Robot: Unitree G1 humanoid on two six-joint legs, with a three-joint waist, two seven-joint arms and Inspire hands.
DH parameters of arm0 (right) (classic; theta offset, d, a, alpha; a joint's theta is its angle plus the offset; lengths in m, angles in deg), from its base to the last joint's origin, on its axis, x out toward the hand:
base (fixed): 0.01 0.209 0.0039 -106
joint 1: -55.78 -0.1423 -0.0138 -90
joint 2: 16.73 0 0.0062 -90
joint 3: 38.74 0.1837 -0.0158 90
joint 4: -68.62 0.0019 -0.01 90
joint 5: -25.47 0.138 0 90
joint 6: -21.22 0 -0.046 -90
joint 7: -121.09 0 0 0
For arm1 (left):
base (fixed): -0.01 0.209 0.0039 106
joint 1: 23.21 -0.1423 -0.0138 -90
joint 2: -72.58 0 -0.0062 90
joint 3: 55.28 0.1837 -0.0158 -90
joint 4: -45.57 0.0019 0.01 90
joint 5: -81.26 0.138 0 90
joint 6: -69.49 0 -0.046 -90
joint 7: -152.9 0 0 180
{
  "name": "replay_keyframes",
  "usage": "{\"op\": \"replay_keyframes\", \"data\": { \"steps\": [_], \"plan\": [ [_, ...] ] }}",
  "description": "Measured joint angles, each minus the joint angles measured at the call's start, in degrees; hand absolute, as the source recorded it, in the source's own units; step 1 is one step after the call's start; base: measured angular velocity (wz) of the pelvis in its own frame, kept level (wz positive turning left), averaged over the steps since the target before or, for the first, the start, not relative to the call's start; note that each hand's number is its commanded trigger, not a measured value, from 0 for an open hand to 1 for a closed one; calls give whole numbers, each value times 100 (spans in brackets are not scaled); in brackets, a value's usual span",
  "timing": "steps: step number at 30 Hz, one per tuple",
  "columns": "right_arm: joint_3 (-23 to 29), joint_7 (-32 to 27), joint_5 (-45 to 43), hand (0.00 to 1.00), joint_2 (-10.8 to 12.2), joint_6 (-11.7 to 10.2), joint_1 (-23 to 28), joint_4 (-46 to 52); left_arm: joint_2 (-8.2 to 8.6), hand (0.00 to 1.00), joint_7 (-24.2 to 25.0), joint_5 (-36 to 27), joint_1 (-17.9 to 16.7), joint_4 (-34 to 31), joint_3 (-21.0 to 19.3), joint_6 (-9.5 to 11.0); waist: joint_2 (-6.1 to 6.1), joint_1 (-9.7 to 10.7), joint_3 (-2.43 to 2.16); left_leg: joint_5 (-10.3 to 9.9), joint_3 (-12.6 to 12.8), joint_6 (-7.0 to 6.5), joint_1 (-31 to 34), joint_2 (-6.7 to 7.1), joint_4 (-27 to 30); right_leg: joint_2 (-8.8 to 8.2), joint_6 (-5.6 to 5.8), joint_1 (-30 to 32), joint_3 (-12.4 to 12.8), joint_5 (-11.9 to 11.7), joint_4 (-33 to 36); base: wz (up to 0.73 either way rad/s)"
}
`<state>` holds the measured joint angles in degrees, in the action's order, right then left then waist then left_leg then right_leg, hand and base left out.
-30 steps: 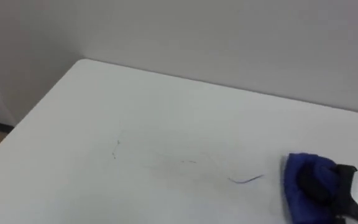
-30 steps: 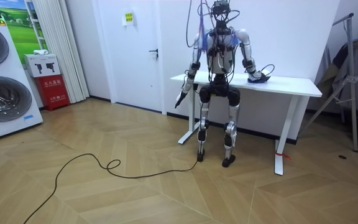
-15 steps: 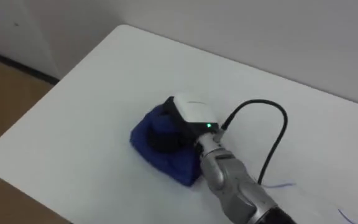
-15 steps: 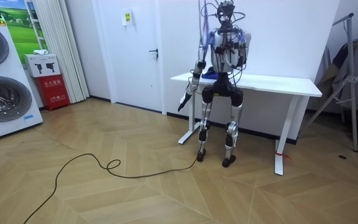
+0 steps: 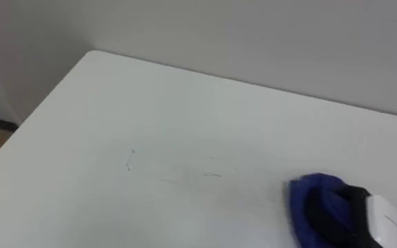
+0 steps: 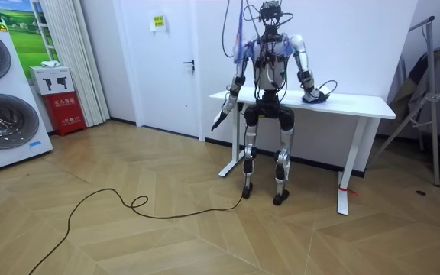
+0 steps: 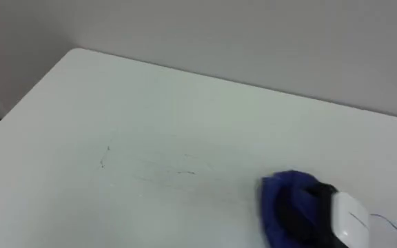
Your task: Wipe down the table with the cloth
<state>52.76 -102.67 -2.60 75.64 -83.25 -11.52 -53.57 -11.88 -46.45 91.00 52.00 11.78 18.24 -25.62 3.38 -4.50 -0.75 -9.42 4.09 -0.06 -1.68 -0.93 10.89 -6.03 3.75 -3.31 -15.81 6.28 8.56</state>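
Your right hand [image 5: 384,219] sits on a bunched blue cloth [image 5: 305,200]; grip can't be told. Smooth white table [image 5: 185,117], faint scribbles [image 5: 129,162]

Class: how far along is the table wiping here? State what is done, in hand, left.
Done: most of the white tabletop looks clean. In hand: the right hand rests on the crumpled blue cloth at its right part. Left: faint thin dark marks mid-table, and a blue line beside the hand. The left hand hangs idle.

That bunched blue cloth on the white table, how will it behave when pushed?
The blue cloth looks soft and rumpled under the right hand, so it would probably bunch, not roll. The smooth white table likely lets it slide.
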Motion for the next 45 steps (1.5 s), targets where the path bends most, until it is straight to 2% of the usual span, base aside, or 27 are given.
{"op": "replay_keyframes", "data": {
  "steps": [3,6,8,9,10,12,14,16,19,20,22,23,24,25,26,27,29,32,34,36,37,38,39,40,42,44,45],
  "plan": [
    [9,30,55,100,-2,22,-169,-208,-14,0,-2,-26,58,-15,233,72,-13,-21,-19,-11,19,-50,-77,37,45,-35,-20,-90,10,-44,24,-2],
    [-31,131,78,100,116,426,-479,-116,15,0,-36,-238,53,48,623,46,-36,-86,-13,-39,59,-48,-144,32,50,-25,-4,-120,119,-68,27,-20],
    [-137,515,61,100,396,1216,-957,274,119,0,-36,-291,107,169,818,-31,-71,-374,-10,-29,291,-27,-96,-50,56,0,-24,8,169,-138,24,-58],
    [-421,796,-148,100,464,1621,-1329,449,141,0,-36,-296,126,202,947,-106,-78,-482,-1,-12,291,-3,-59,-55,49,9,-56,125,187,-155,27,-52],
    [-613,961,-307,100,492,1749,-1558,495,156,0,-37,-323,141,223,1000,-138,-97,-571,9,-9,276,1,-54,-55,48,19,-79,161,198,-165,45,-48],
    [-1511,1629,-957,100,611,2034,-2555,722,247,0,-13,-521,232,227,1081,-257,-162,-839,64,10,123,29,76,-54,72,57,-144,382,179,-183,140,-24],
    [-1935,1971,-1346,100,718,1988,-3147,843,269,0,38,-520,269,102,1101,-331,-155,-924,93,64,-79,59,208,-48,70,97,-155,465,103,-177,129,41],
    [-2180,2215,-1466,100,726,1926,-3501,821,255,0,115,-520,166,-79,1095,-367,-148,-1059,99,100,-283,83,230,-35,0,96,-197,411,-79,-146,110,64],
    [-2219,2332,-1535,100,701,1905,-3283,620,238,0,174,-520,-299,-356,1082,-476,-137,-1051,100,122,-483,57,56,-21,-94,98,-189,114,-303,-90,10,44],
    [-2175,2332,-1507,100,617,1898,-3144,407,274,0,215,-522,-347,-354,1071,-509,-121,-1022,156,123,-495,57,77,-19,-127,96,-185,100,-316,-80,12,16],
    [-1838,2105,-1388,100,636,1507,-2851,434,334,0,248,-507,-387,-288,1059,-531,-154,-885,228,128,-489,54,108,-11,-115,88,-193,118,-325,-90,7,0],
    [-1694,1978,-1353,100,634,1321,-2662,374,331,0,249,-507,-405,-217,958,-530,-176,-789,209,124,-493,51,70,-10,-123,81,-185,59,-338,-84,4,0],
    [-1611,1919,-1320,100,632,1246,-2587,328,316,0,249,-507,-405,-200,901,-530,-179,-752,211,121,-495,49,42,-6,-132,77,-173,19,-342,-74,-6,10],
    [-1452,1827,-1262,100,629,1121,-2420,239,283,0,252,-474,-393,-192,750,-516,-196,-671,187,112,-504,44,14,7,-135,65,-150,-42,-331,-26,-11,8],
    [-1284,1714,-1189,100,614,1035,-2188,178,253,0,251,-320,-398,-186,612,-493,-184,-635,119,89,-506,47,-54,20,-133,52,-81,-78,-330,38,-16,4],
    [-1205,1642,-1123,100,603,993,-2090,134,249,0,249,-250,-398,-188,538,-478,-174,-618,97,74,-500,49,-100,30,-135,38,-66,-100,-319,60,-16,0],
    [-1001,1299,-786,100,415,864,-1653,52,205,0,247,-87,-413,-194,523,-471,-143,-508,14,44,-507,5,-196,93,-129,-19,-27,-196,-321,81,5,2],
    [-804,1058,-464,100,277,820,-1454,-81,192,0,247,0,-409,-275,547,-472,-158,-368,-10,15,-544,-50,-258,167,-74,-89,38,-330,-351,63,23,6],
    [-815,1093,-352,100,285,889,-1539,-100,183,0,229,-6,-339,-317,559,-476,-159,-379,-10,4,-569,-68,-249,190,-29,-93,47,-369,-333,34,18,-4],
    [-907,1265,-341,100,321,1092,-1719,-60,190,0,187,-29,-287,-329,676,-476,-160,-422,-9,-5,-514,-79,-244,176,0,-86,38,-334,-281,11,32,-20],
    [-970,1391,-351,100,429,1317,-1890,0,200,0,142,-44,-204,-291,803,-484,-161,-517,-7,-6,-441,-73,-235,149,-3,-81,20,-244,-268,-7,43,-41],
    [-1056,1580,-428,100,524,1726,-2092,197,226,0,121,-45,-77,-241,912,-486,-156,-665,-4,5,-377,-51,-195,113,-9,-51,-15,-160,-174,-32,99,-47],
    [-1202,1706,-501,100,546,1925,-2231,291,247,0,120,-45,-20,-224,946,-492,-153,-741,0,14,-304,-38,-178,89,-26,-37,-38,-87,-112,-44,138,-55],
    [-1598,2035,-651,100,561,2200,-2541,479,270,0,119,-52,84,-230,1020,-499,-137,-909,6,34,-196,-7,-135,37,-52,21,-83,37,21,-73,138,-37],
    [-2346,2623,-942,100,727,2286,-3292,532,259,0,106,-71,249,-241,1236,-505,-65,-1069,92,80,-182,62,-84,-24,-109,116,-148,143,89,-92,115,-9],
    [-2694,2870,-1180,100,987,2274,-3719,520,278,0,109,-106,270,-335,1417,-508,-20,-1252,114,91,-199,91,-54,-54,-158,152,-189,187,77,-71,113,6],
    [-2740,2915,-1230,100,1023,2212,-3800,511,292,0,116,-109,258,-372,1454,-508,-14,-1313,115,89,-219,97,-45,-56,-164,157,-202,200,65,-74,107,25]
  ]
}}
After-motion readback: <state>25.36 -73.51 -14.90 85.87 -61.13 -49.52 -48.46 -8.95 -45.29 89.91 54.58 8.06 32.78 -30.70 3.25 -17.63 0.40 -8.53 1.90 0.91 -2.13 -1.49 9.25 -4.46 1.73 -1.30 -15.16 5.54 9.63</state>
